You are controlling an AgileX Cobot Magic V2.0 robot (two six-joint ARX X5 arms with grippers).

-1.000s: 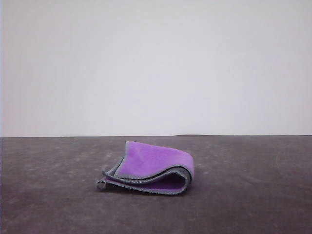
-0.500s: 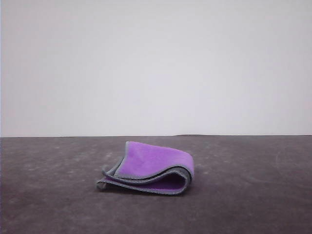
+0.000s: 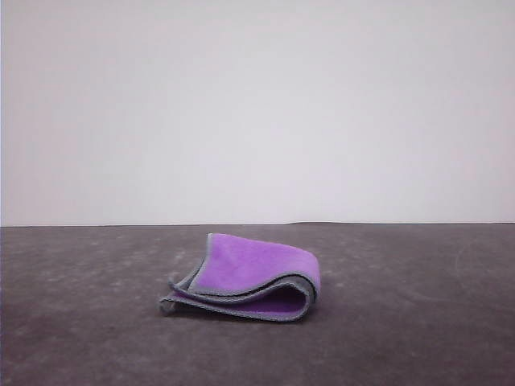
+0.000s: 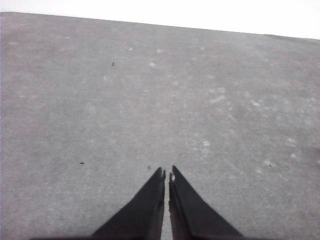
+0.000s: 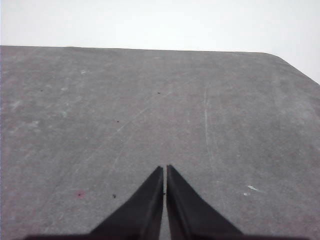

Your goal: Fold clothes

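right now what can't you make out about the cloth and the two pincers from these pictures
- Cloth, front view: its own fold hides the underside and the inner layers, so how many layers it has is unclear.
- Cloth's far edge, front view: hidden behind the raised upper layer.
- Left pincer and right pincer, wrist views: shut over bare table; the bottom edge cuts off their bases.
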